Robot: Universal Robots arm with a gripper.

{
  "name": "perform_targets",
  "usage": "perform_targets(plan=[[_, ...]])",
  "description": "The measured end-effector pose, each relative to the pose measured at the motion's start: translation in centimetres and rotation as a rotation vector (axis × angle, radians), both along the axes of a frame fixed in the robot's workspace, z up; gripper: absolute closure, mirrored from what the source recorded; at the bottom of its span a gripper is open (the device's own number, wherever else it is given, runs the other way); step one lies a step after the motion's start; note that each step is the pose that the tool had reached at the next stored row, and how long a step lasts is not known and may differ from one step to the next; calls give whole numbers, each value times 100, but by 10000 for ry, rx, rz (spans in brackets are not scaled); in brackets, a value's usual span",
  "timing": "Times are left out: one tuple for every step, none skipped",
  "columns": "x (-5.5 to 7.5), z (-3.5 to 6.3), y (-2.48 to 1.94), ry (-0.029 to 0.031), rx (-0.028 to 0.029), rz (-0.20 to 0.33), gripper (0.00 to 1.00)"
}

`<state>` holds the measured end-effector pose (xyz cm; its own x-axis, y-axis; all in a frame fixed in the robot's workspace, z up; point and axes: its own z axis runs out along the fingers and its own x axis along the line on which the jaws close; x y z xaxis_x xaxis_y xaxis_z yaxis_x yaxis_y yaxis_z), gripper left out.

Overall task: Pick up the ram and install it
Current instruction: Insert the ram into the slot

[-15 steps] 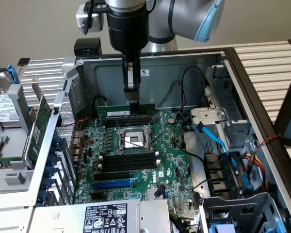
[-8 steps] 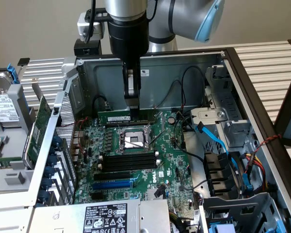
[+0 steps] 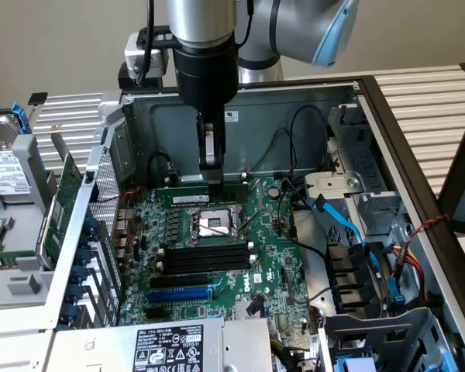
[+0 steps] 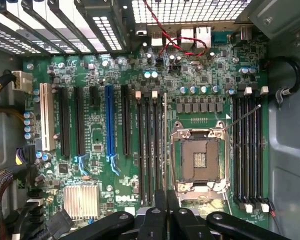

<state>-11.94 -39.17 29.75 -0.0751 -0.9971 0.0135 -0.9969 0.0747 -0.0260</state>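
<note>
The ram (image 4: 164,145) shows edge-on in the wrist view as a thin green stick running out from between my fingers. It lies parallel to the black memory slots (image 4: 150,150), beside the CPU socket (image 4: 199,160). My gripper (image 4: 164,197) is shut on it. In the exterior view the gripper (image 3: 215,180) hangs straight down inside the open computer case. The ram (image 3: 194,191) is a narrow green strip under the fingertips, just behind the CPU socket (image 3: 211,225). Whether the ram touches a slot I cannot tell.
A second bank of black slots (image 4: 247,150) lies on the socket's other side. Black memory slots (image 3: 194,260) and a blue expansion slot (image 3: 178,294) sit nearer the exterior camera. Blue cables (image 3: 349,225) and drive bays crowd the exterior view's right. The power supply (image 3: 167,349) is at the front.
</note>
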Motion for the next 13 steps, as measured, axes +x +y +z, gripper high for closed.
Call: perform_targets(plan=[[0,-9,-9,1,-1,0,88],[0,-16,-20,4,-4,1,88],[0,-27,-29,4,-4,1,88],[0,-40,-33,6,-8,0,88],[-1,-57,-34,6,-13,0,88],[0,-75,-34,6,-18,1,88],[0,-93,-34,5,-23,1,88],[0,-110,-34,6,-29,1,88],[0,-127,-34,6,-33,2,88],[0,-143,-35,6,-36,2,88],[-1,-159,-36,6,-37,-1,88],[-1,-174,-39,6,-39,0,88],[-1,-191,-40,5,-41,0,88]])
